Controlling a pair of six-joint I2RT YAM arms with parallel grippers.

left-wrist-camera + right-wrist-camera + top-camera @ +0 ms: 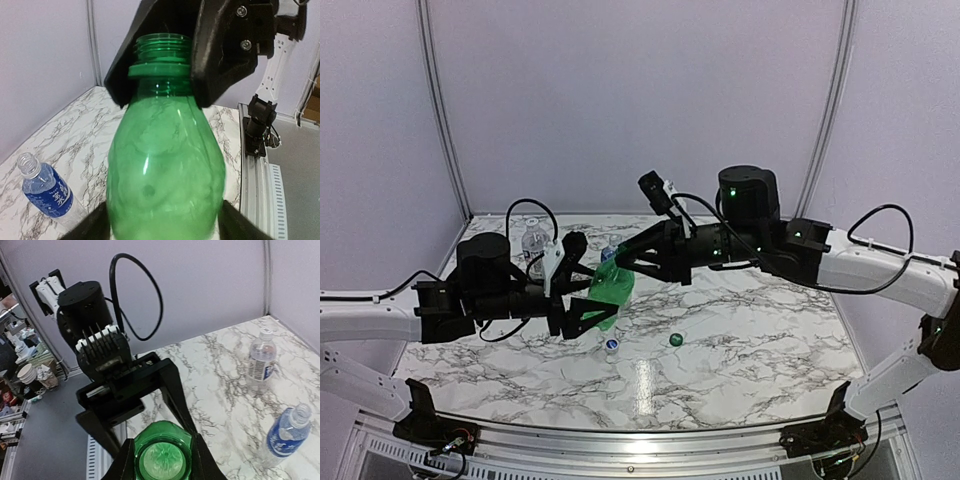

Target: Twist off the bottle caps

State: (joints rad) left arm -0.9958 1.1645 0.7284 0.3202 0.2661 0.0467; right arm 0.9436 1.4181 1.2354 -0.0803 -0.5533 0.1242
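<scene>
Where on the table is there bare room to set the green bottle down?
Bare table from the green cap to the right edge, and between the blue cap and the near rail. Crowded back left: capped bottle, blue-label bottle.

Capless green bottle [613,285] aloft; green cap [676,340] apparently loose.

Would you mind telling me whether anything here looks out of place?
The blue-labelled bottle stands upright on the table, uncapped, and the white-labelled bottle beside it stands upright too.
</scene>
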